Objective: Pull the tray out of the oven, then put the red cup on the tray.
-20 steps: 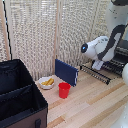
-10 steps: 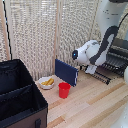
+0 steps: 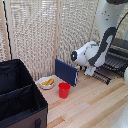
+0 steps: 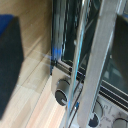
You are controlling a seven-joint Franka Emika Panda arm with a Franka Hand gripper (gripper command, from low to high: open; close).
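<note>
In the exterior view the black oven point(image 3: 119, 52) stands at the right. Its dark slatted tray point(image 3: 106, 76) sticks out of the front toward the left. My gripper point(image 3: 91, 71) hangs at the tray's front edge, and its fingers are too blurred to show whether they are open or shut. The red cup point(image 3: 64, 90) stands upright on the wooden table, left of and nearer than the tray, apart from the gripper. The blurred wrist view is filled by the oven's front with round knobs point(image 4: 62, 95) and thin wire bars of the tray point(image 4: 80, 55).
A dark-blue flat panel point(image 3: 66, 72) stands upright between the cup and my arm. A white bowl with yellow food point(image 3: 46, 82) lies behind the cup. A big black fabric bin point(image 3: 20, 100) fills the left. A woven screen point(image 3: 45, 35) backs the table.
My arm's white wrist has moved toward the exterior view's left, away from the oven's front. The red cup, bowl and panel have stayed put.
</note>
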